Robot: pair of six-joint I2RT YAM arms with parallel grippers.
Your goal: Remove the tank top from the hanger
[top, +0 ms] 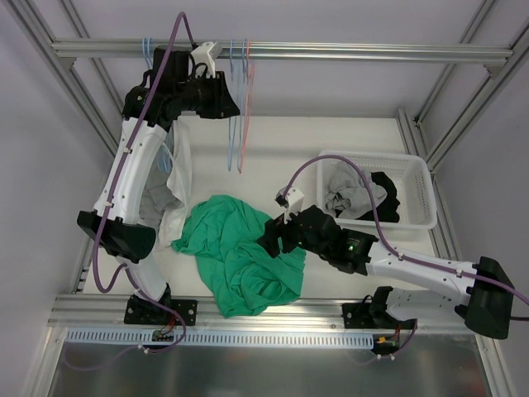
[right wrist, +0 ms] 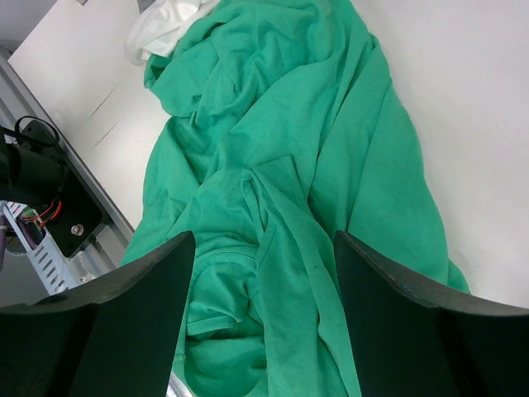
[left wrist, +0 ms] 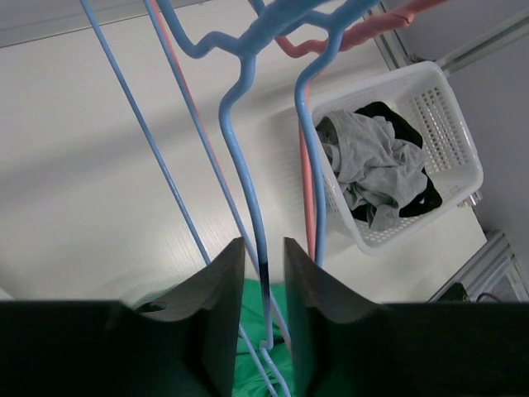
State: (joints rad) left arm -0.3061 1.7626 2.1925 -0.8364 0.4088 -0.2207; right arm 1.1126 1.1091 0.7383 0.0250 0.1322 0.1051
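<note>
Left tool (left wrist: 263,248) up among the hangers, green tank top (top: 240,256) on the counter (top: 331,132), right tool (right wrist: 263,240) over it.

We see the left tool raised to the rail (top: 347,52), its jaws a little apart, with the wire of a blue hanger (left wrist: 247,207) running between them; the gap looks wider than the wire. A pink hanger (left wrist: 307,190) hangs just beside it. A white cloth (top: 178,178) sits beside the left arm, its lower edge touching the tank top. The tank top is off the hanger and lies crumpled mid-counter, near the front edge. The right tool is over its right side, jaws wide apart and nothing between them. Whether it touches the cloth we cannot tell. At far right, a white basket (top: 376,155) holds grey (top: 347,198) and black clothes (top: 387,194).
</note>
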